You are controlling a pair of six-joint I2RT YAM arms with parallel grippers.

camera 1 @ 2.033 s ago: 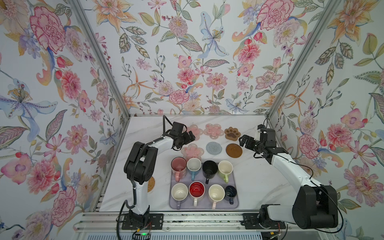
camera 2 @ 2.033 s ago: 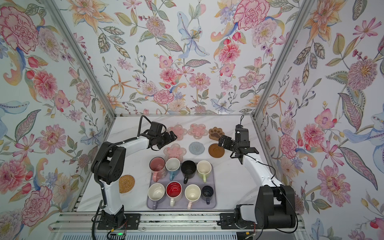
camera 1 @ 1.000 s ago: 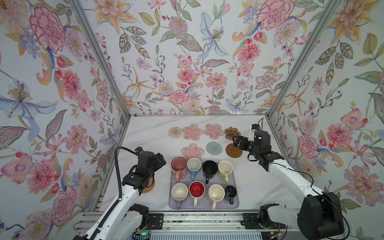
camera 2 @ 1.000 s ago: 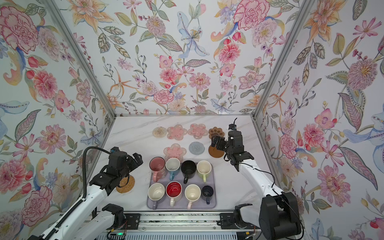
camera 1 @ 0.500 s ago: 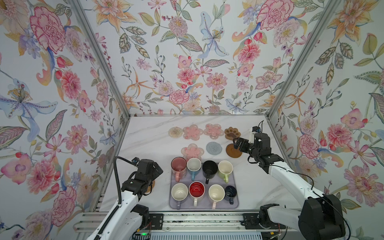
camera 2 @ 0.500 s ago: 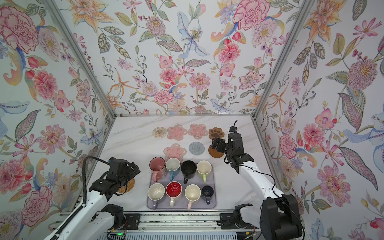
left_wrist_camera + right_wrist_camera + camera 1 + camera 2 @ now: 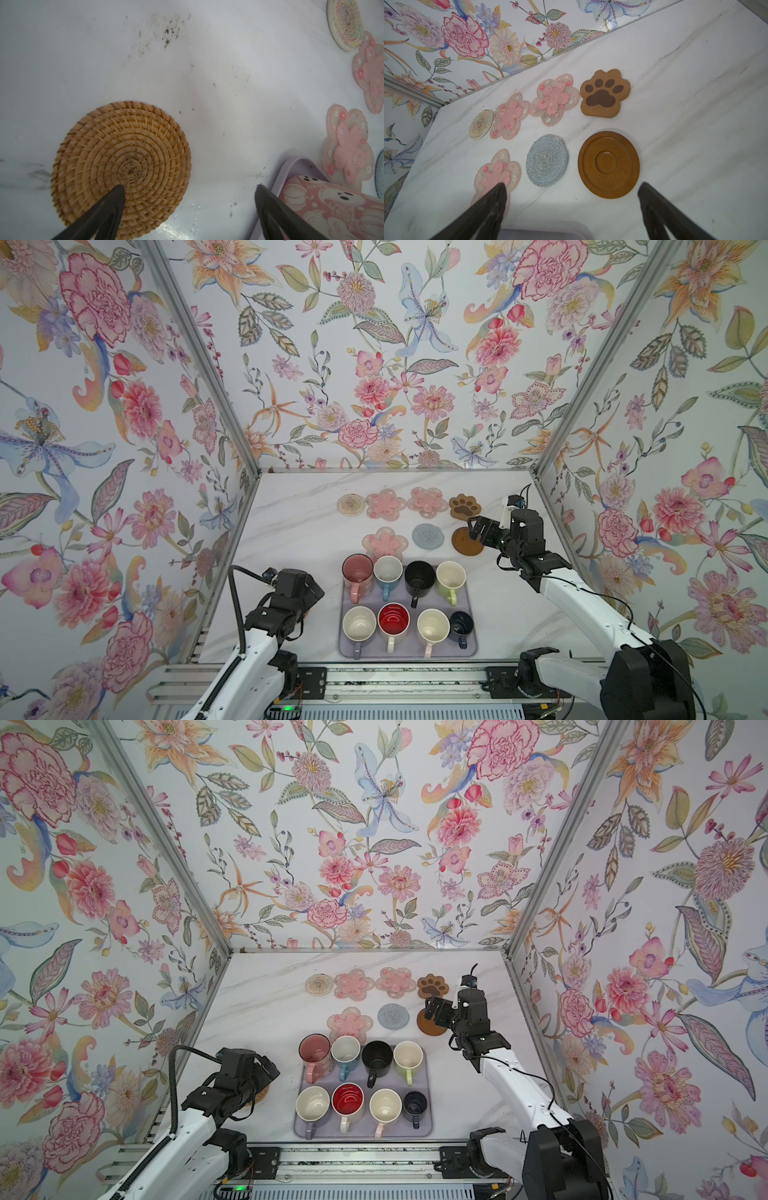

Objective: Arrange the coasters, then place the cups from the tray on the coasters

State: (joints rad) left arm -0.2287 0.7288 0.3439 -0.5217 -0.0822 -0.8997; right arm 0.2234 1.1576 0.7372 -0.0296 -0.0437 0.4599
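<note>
Left wrist view: the left fingers (image 7: 112, 204), brought back from the far row, are spread open and empty. The rattan coaster (image 7: 121, 164) lies under one tip, the tray (image 7: 291, 167) beside the other. The right fingers (image 7: 494, 199) are open too. This last coaster is judged next to be moved.

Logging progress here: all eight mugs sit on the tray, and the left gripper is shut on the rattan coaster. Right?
No: the left wrist view shows the left gripper open over the rattan coaster. All eight mugs do sit on the tray.
</note>
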